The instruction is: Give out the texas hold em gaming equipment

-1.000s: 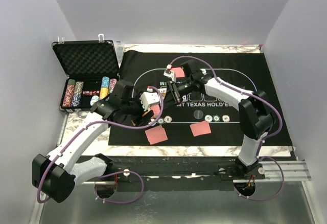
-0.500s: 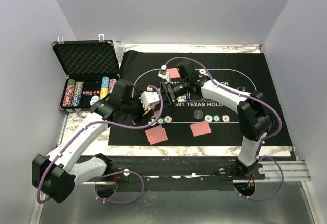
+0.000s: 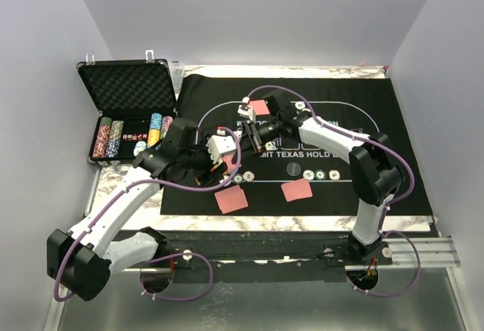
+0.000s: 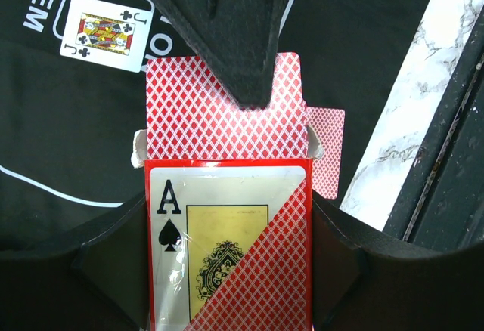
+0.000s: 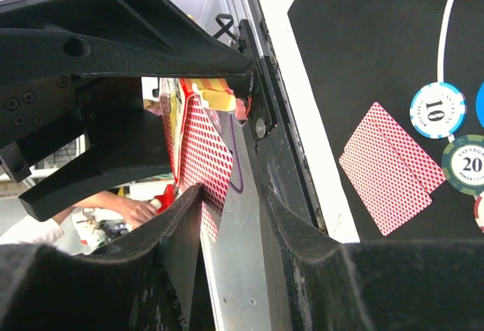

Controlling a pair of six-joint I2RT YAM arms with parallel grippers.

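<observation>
My left gripper is shut on the red-orange card box, whose ace-of-spades face is towards the camera and whose flap is open. A red-backed card sticks out of the box. My right gripper stands open astride that card's top edge; the card lies against one finger and a gap shows on its other side. In the top view both grippers meet near the mat's left-centre, left and right. Piles of red-backed cards lie on the mat, with poker chips beside them.
The open black case stands at the back left with rows of chips in it. A face-up jack of clubs lies on the black felt mat. The marble table edge runs along the front.
My right gripper has moved only slightly, staying close to the box. The left arm and box have stayed put.
</observation>
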